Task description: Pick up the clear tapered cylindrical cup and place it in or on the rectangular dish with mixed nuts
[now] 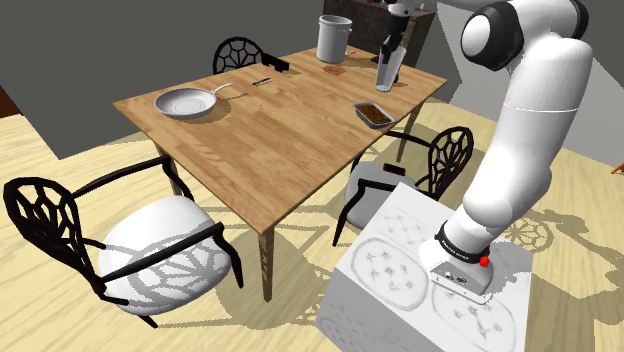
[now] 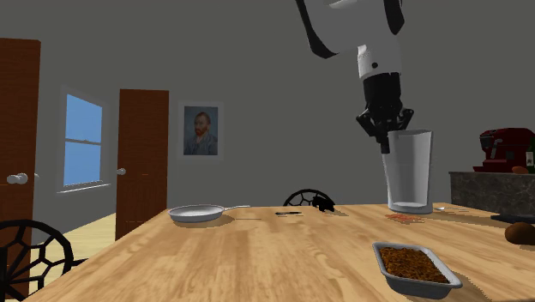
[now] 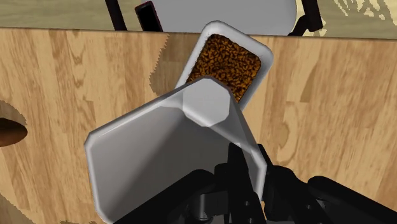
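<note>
The clear tapered cup [image 1: 388,72] [image 2: 410,176] hangs upright from my gripper [image 1: 392,48] [image 2: 384,141] over the far part of the wooden table [image 1: 270,150]. In the wrist view my gripper [image 3: 254,167] is shut on the cup [image 3: 146,153], one finger inside its wall and one outside. The rectangular dish [image 3: 268,54] with brown nuts lies on the table just beyond the cup's base. That dish [image 1: 360,108] [image 2: 420,286] sits near the table edge on the stand's side, a short way from the cup.
A frying pan [image 1: 185,102] [image 2: 197,213] lies near the table's left corner. A tall grey pot [image 1: 333,38] stands at the back edge, near a small black object [image 1: 278,65]. Black chairs [image 1: 150,250] [image 1: 415,165] flank the table. A brown round thing [image 2: 520,232] lies by the dish.
</note>
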### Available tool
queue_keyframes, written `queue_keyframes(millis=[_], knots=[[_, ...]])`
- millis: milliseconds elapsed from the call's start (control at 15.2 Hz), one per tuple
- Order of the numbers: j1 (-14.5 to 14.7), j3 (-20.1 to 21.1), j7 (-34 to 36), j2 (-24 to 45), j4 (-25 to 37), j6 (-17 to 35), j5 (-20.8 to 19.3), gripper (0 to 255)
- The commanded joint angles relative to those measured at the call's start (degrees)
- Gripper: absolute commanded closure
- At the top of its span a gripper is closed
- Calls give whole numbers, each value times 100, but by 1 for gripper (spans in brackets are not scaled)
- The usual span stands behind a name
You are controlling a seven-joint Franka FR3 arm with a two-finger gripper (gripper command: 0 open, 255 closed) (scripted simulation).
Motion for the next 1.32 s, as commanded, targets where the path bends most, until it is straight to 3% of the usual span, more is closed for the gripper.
queue_keyframes(millis=[0, 1254], knots=[[7, 2, -2, -6, -147, 146, -1, 255], [47, 58, -2, 160, -1385, 1533, 77, 255]])
